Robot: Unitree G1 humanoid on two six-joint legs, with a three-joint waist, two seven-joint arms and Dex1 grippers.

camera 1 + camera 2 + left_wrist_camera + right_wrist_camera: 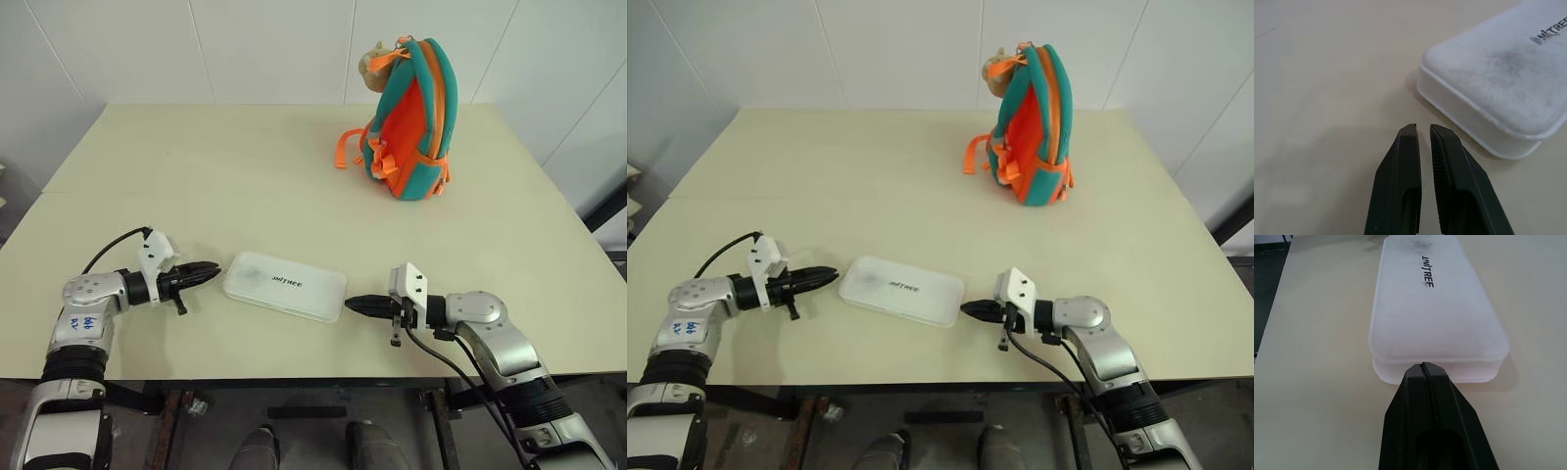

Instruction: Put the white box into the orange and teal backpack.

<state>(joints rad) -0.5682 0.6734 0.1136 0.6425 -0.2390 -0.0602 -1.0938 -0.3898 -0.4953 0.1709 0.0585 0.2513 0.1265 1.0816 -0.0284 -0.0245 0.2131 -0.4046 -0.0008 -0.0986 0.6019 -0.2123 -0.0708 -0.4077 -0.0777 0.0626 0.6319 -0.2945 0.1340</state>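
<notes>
The white box (284, 286) lies flat on the table near its front edge, dark lettering on top. My left gripper (214, 270) is shut and empty, lying low over the table and pointing at the box's left end from a short gap away; in the left wrist view that box corner (1498, 83) sits just beyond the left gripper (1422, 128). My right gripper (350, 305) is shut too, and in the right wrist view the right gripper (1423, 366) comes right up to the short end of the box (1435, 308). The orange and teal backpack (416, 127) stands upright at the far right.
The cream table (196, 176) has a seam running across its left half. A white tiled wall (245, 49) stands behind it. The table's front edge (294, 379) is close below the box. Open tabletop lies between box and backpack.
</notes>
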